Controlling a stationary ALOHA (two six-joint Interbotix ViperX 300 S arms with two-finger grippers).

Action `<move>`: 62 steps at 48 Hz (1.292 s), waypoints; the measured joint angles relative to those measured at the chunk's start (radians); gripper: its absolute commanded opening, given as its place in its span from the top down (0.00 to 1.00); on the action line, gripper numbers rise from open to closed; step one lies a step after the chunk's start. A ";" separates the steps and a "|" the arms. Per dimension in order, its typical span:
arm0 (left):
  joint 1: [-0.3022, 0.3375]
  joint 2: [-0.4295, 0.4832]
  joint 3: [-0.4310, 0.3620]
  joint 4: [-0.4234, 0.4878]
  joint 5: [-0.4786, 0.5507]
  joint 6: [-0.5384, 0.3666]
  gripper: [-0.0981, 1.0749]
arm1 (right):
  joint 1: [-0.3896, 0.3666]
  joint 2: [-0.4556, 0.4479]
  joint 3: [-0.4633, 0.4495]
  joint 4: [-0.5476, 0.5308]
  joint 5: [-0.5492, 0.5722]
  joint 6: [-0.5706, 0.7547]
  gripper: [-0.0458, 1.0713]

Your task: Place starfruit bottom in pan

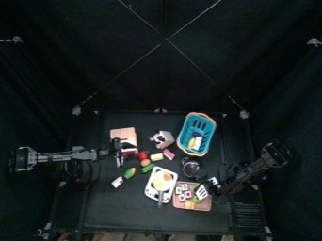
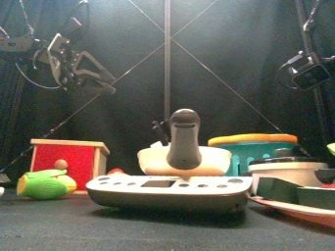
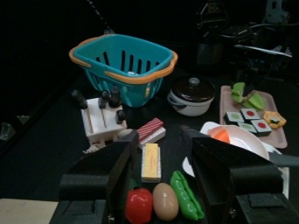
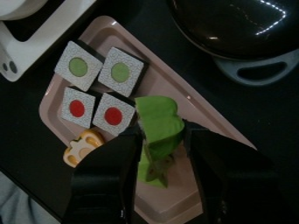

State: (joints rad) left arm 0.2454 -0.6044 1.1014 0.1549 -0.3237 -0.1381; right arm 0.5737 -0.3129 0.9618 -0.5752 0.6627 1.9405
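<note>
The green starfruit piece (image 4: 156, 129) is just above a pink tray (image 4: 198, 109) beside several sushi squares (image 4: 100, 87). My right gripper (image 4: 162, 156) is closed on it, with a jaw on either side. A white pot with a black lid and grey handles (image 4: 263, 68) stands just beyond the tray. In the top view the pale pan (image 1: 191, 168) is beside the tray (image 1: 193, 198), with the right gripper (image 1: 224, 184) over the tray's right end. My left gripper (image 3: 166, 156) is open and empty over the table's left part (image 1: 120, 151).
A teal basket (image 3: 122, 61) with an orange rim stands at the back. A tomato (image 3: 139, 206), an egg (image 3: 166, 201), a pea pod (image 3: 187, 194) and a yellow block (image 3: 151, 162) lie under the left gripper. A red box (image 2: 69, 162) stands back left.
</note>
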 measured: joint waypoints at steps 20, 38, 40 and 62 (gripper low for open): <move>0.000 0.000 0.000 -0.002 0.000 0.000 0.22 | -0.063 0.052 -0.127 -0.278 -0.098 0.006 0.32; 0.000 0.000 0.003 -0.002 0.000 0.000 0.22 | -0.258 0.249 -0.288 -0.508 -0.265 0.003 0.31; 0.000 0.002 0.005 0.000 0.000 0.000 0.22 | -0.267 0.261 -0.293 -0.509 -0.270 0.003 0.31; 0.000 0.002 0.005 0.000 0.002 0.000 0.22 | -0.295 0.318 -0.302 -0.502 -0.290 0.005 0.14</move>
State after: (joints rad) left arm 0.2454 -0.6029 1.1060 0.1549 -0.3221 -0.1381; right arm 0.2792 0.0046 0.6596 -1.0769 0.3728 1.9451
